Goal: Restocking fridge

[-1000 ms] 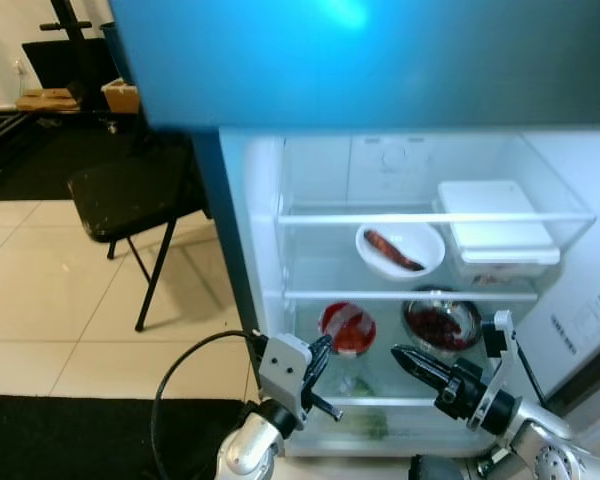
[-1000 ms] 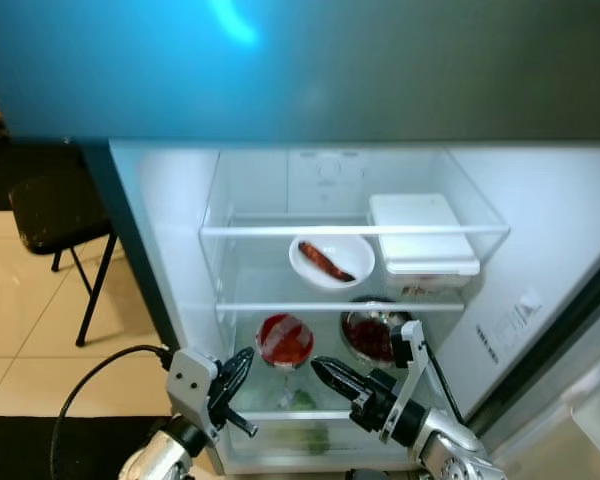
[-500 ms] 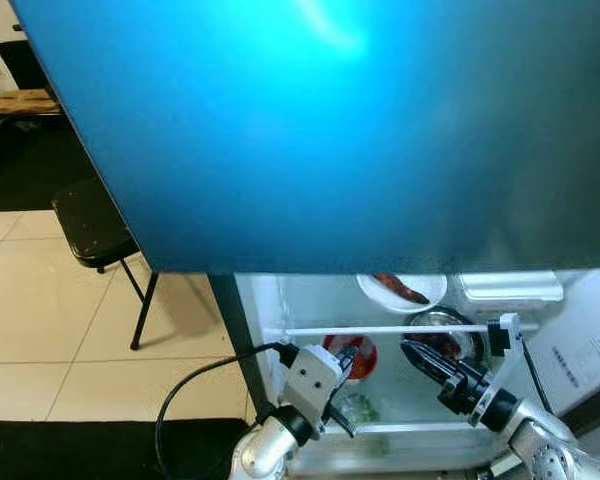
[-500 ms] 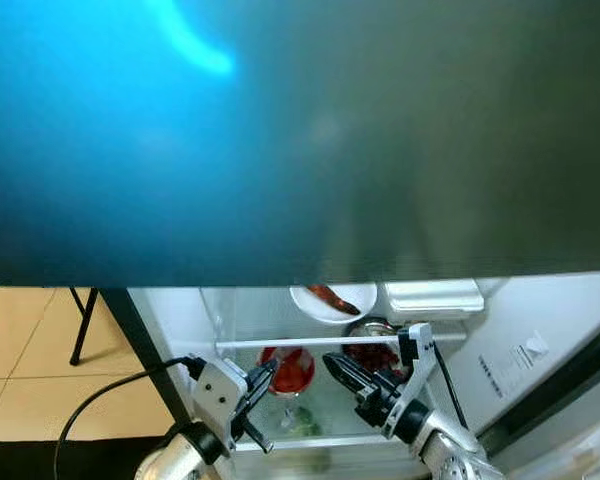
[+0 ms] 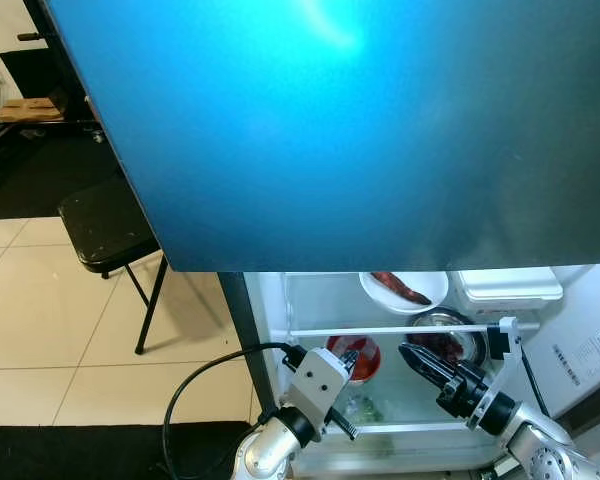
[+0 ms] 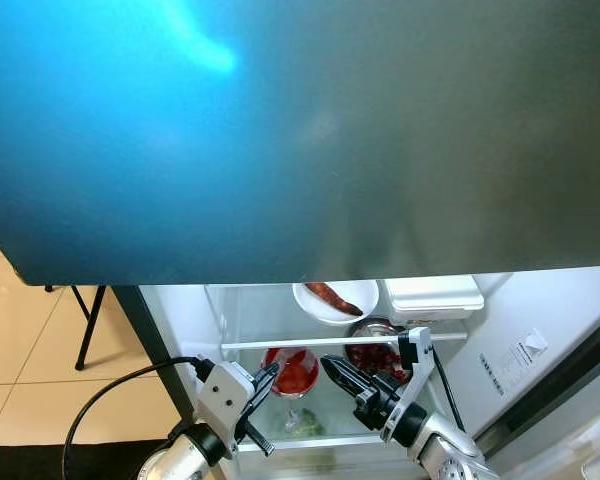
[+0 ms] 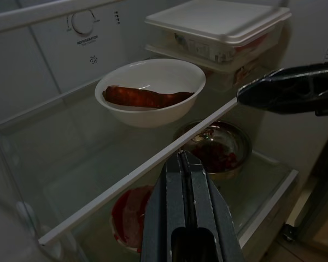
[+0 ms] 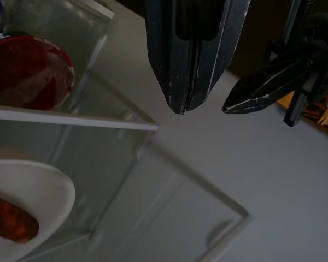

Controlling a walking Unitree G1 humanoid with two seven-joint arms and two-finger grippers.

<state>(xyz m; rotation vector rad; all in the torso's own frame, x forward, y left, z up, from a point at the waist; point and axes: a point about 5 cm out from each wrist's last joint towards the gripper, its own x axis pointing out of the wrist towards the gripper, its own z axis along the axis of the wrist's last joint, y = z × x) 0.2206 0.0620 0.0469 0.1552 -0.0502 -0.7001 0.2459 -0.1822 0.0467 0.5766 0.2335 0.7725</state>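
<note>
The open fridge holds a white bowl with a sausage [image 7: 150, 98] and a white lidded container [image 7: 218, 24] on its middle glass shelf. Below them stand a metal bowl of dark red food [image 7: 213, 147] and a bowl under red film [image 7: 128, 218]. My left gripper [image 5: 348, 360] is shut and holds nothing, hanging just in front of the red-film bowl [image 5: 357, 357]. My right gripper [image 5: 404, 351] is also shut with nothing in it, pointing left in front of the metal bowl [image 5: 445, 335]. In the right wrist view the two shut grippers hang close together, apart.
A large blue-green fridge panel [image 5: 330, 130] hangs close before my head and hides the upper shelves. The fridge's inner right wall with a label [image 5: 585, 350] is at the right. A black folding chair [image 5: 105, 225] stands on the tiled floor at the left, with a black mat [image 5: 80, 450] below.
The camera has moved, so the blue panel now covers most of the view and hides the top shelf. Both grippers stay shut near the lower shelf.
</note>
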